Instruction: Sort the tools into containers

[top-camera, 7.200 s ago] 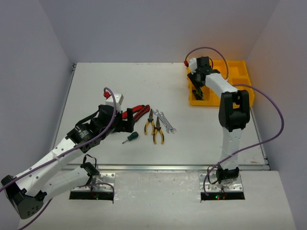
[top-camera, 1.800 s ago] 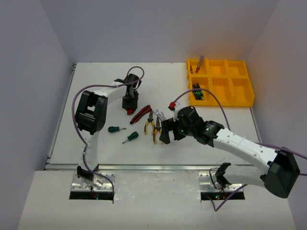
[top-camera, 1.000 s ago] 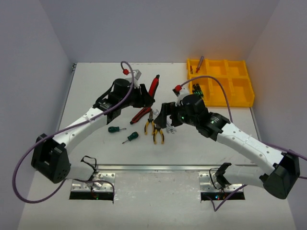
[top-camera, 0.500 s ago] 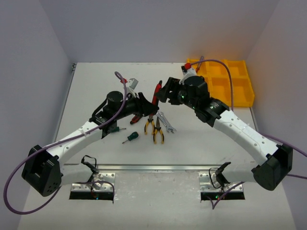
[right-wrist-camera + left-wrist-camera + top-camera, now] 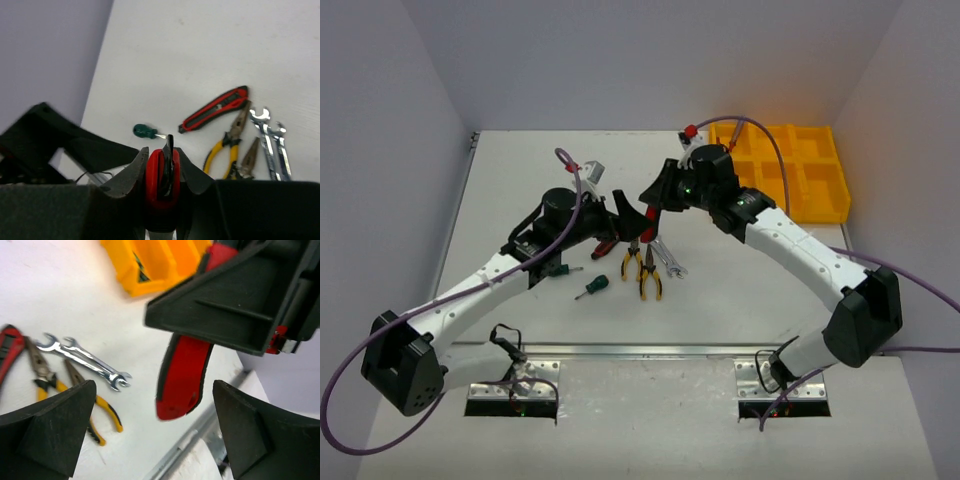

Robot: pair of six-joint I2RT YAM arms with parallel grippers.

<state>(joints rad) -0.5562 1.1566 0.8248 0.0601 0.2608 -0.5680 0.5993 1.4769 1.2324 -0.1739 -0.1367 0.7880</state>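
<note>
My right gripper [image 5: 655, 198] is shut on a red-handled cutter [image 5: 647, 228] and holds it in the air over the table's middle. In the right wrist view the fingers [image 5: 136, 172] clamp the red cutter [image 5: 161, 180]. My left gripper [image 5: 625, 218] is open just left of it. In the left wrist view its jaws stand wide apart round the cutter's red end [image 5: 182, 375] without touching it. The yellow tray [image 5: 810, 170] is at the back right. On the table lie a second red cutter [image 5: 215, 109], yellow-black pliers [image 5: 642, 268], silver wrenches [image 5: 667, 256] and green screwdrivers [image 5: 591, 287].
The tray also shows in the left wrist view [image 5: 155, 270], with a dark tool in one compartment. A second green screwdriver [image 5: 558, 270] lies partly under my left arm. The table's front metal edge [image 5: 650, 349] runs below the tools. Walls close in the left, right and back.
My left gripper lifted the red cutter and held it up. My right gripper came from the tray and closed on it. My left gripper has let go and is open.
</note>
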